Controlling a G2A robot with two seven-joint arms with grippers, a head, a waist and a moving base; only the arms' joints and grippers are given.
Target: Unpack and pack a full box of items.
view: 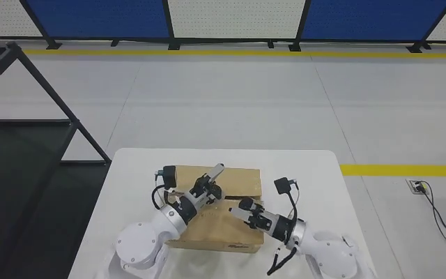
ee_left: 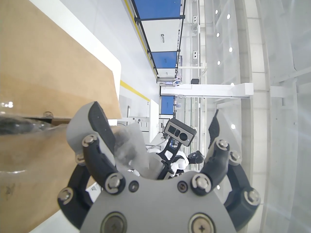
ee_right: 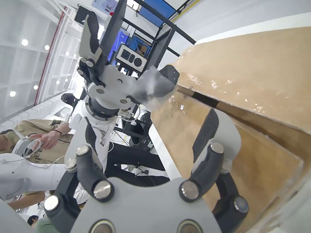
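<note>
A brown cardboard box (view: 226,209) lies on the white table (view: 306,174), its top flaps shut, with glossy clear tape (ee_right: 218,86) along the seam. My left gripper (view: 211,179) is over the box's top near the far edge, open. A crumpled scrap of clear tape (ee_left: 132,144) clings to one of its fingers (ee_left: 100,122). My right gripper (view: 242,208) hovers open over the middle of the box top, one finger (ee_right: 213,134) close to the seam. In the right wrist view, the left gripper (ee_right: 131,44) faces it, the tape scrap (ee_right: 151,89) on its lower finger.
The box (ee_left: 43,61) takes up the table's middle. Bare table runs to the left (view: 129,188) and right of it. A black frame (view: 49,104) stands off the table's left side. Blue and white panels (view: 230,17) line the back of the room.
</note>
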